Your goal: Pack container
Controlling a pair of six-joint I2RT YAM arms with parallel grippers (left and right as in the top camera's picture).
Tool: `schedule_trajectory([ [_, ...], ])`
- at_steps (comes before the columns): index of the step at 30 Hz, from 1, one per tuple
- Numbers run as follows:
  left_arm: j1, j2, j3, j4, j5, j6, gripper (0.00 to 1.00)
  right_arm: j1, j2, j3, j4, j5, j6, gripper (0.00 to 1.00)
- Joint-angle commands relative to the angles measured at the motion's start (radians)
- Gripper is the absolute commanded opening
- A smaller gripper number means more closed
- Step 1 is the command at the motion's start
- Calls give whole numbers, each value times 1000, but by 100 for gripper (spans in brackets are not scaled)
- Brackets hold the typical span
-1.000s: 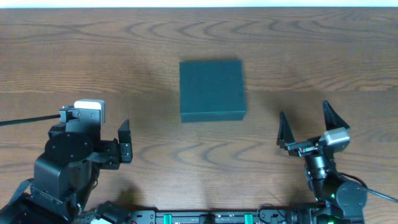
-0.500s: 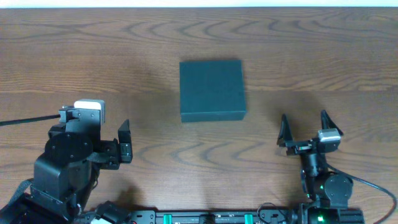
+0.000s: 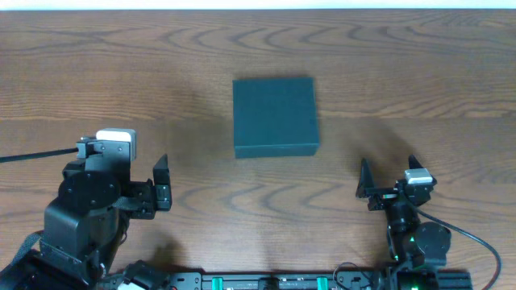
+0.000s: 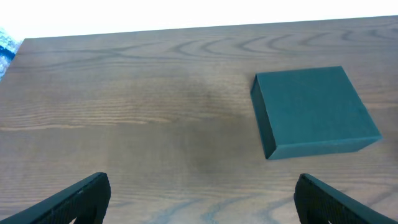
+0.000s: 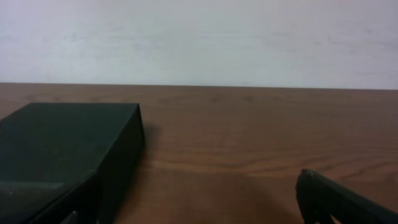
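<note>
The container [image 3: 275, 115] is a square dark teal-green box, lid shut, lying flat on the wooden table [image 3: 403, 56] at its middle. It also shows in the left wrist view [image 4: 314, 109] at upper right and in the right wrist view [image 5: 62, 149] at left. My left gripper [image 4: 202, 202] is open and empty, near the front left, well short of the box; one of its fingers [image 3: 161, 173] shows from above. My right gripper [image 3: 389, 167] is open and empty at the front right, to the right of and nearer than the box; the right wrist view shows it too [image 5: 199, 202].
Bare wood grain surrounds the box on all sides. The table's far edge [image 3: 258, 10] meets a white wall. A black cable [image 3: 36, 155] runs off the left arm to the left edge. The arm bases stand along the front edge.
My right gripper has drawn back toward the front edge and sits lower, still open. The left arm and the box have not moved.
</note>
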Motion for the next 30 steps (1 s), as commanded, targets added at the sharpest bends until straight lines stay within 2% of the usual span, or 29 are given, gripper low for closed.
schedule_trajectory([
  [1, 6, -1, 13, -1, -18, 18, 95, -15, -11, -2, -7, 10, -11, 99],
  [19, 1, -11, 12, -11, -6, 2, 95, -15, -10, -2, -7, 10, -11, 99],
  [22, 0, -45, -5, 46, -3, 3, 95, -15, -10, -2, -7, 10, -11, 99],
  [24, 1, -76, -43, 125, -5, 73, 95, -15, -10, -2, -6, 10, -11, 99],
  [27, 10, -159, -172, 338, -1, 187, 95, -15, -10, -2, -7, 10, -11, 99],
  [30, 65, -283, -386, 678, 24, 200, 95, -15, -10, -2, -7, 10, -11, 99],
])
